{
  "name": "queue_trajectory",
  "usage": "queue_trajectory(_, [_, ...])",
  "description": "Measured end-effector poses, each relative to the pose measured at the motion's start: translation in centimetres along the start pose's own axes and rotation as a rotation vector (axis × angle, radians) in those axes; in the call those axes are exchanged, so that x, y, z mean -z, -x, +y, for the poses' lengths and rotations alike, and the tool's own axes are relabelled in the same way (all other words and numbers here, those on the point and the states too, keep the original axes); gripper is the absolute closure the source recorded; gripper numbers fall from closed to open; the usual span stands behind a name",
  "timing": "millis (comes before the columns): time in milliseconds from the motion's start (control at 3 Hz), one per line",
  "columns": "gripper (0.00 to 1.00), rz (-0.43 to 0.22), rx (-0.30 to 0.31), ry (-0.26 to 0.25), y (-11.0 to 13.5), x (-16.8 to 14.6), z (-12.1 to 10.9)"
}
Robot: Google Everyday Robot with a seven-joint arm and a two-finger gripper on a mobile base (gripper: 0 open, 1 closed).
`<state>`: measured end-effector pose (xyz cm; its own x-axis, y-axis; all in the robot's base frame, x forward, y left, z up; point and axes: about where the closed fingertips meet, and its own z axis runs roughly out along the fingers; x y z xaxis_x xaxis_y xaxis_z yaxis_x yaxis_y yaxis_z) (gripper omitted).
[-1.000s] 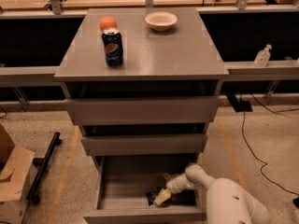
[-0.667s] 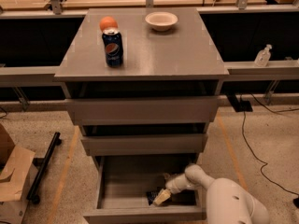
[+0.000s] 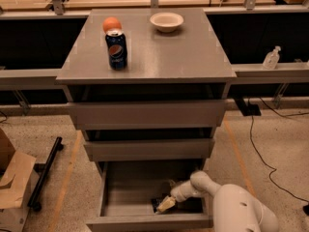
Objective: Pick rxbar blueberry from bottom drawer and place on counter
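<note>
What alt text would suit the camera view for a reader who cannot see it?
The robot's pincer reaches down into the open bottom drawer, right at a small dark bar lying near the drawer's front. On the grey counter above stand a Pepsi can, an orange just behind it, and a white bowl.

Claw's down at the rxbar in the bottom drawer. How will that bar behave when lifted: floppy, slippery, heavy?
The claw sits in the bottom drawer, right by the rxbar blueberry. The bar looks small and flat, so likely light and unlikely to roll. Lying flat on the drawer floor, it may slide rather than lift if nudged. Stiffness I cannot judge.
</note>
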<state>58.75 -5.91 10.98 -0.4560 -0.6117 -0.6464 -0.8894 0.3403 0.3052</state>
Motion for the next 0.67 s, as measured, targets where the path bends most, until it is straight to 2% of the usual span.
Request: queue_trajectory(667, [0.64, 0.001, 0.0, 0.0, 0.41, 0.45, 0.2])
